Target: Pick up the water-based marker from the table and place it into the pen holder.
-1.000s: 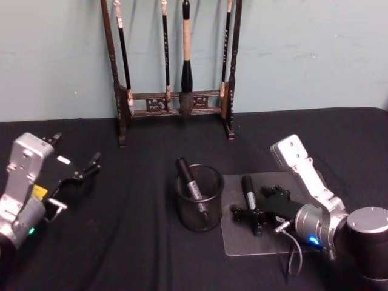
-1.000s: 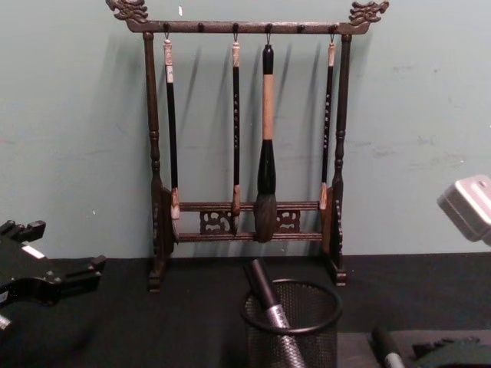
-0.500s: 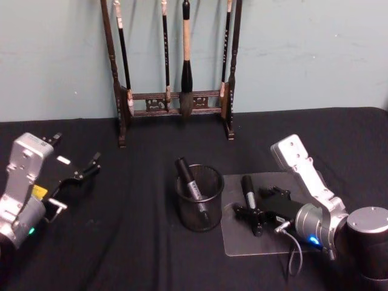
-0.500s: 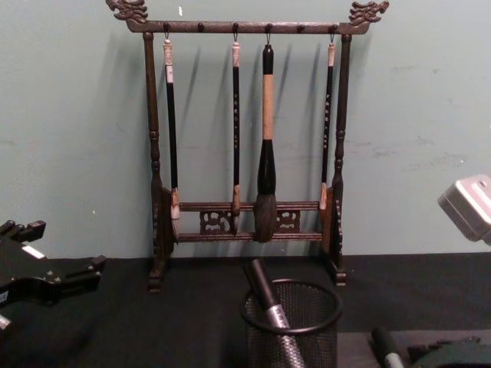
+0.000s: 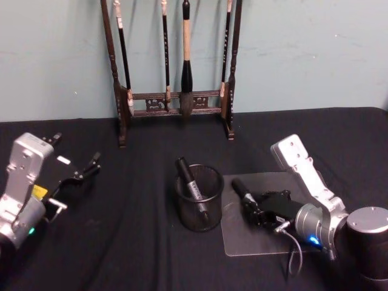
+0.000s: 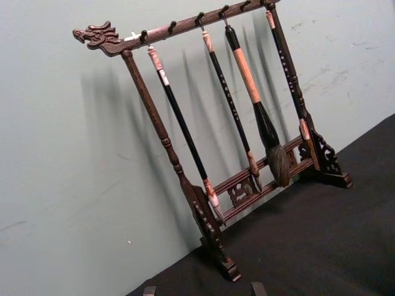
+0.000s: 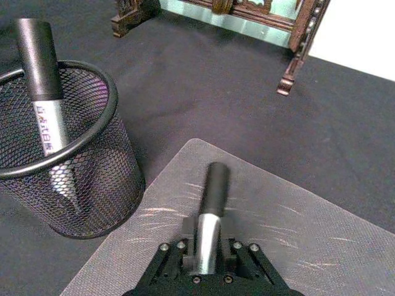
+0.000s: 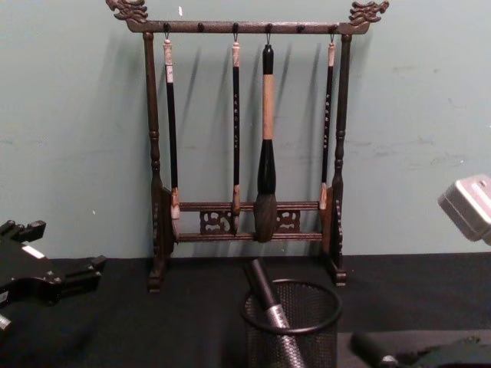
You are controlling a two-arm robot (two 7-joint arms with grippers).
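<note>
The pen holder (image 5: 199, 197) stands mid-worktop (image 5: 133, 230), with a spare marker (image 5: 189, 179) leaning inside it. Just to its right lies a plastic mat (image 5: 254, 242). Over the mat, the right end effector (image 5: 257, 209) grips the water-based marker (image 5: 242, 193), free end toward the holder. The calligraphy-brush rack (image 5: 176, 97) stands behind, by the wall (image 5: 315, 54). The left end effector (image 5: 85, 171) is far left.

Two markers (image 5: 193, 183) (image 5: 240, 189), one pen holder (image 5: 185, 213), one brush rack (image 8: 153, 153), four brushes (image 8: 170, 115) (image 8: 236, 130) (image 8: 266, 161) (image 8: 328, 115), one clear mat (image 5: 260, 240), two tools (image 5: 76, 150) (image 5: 252, 207)
</note>
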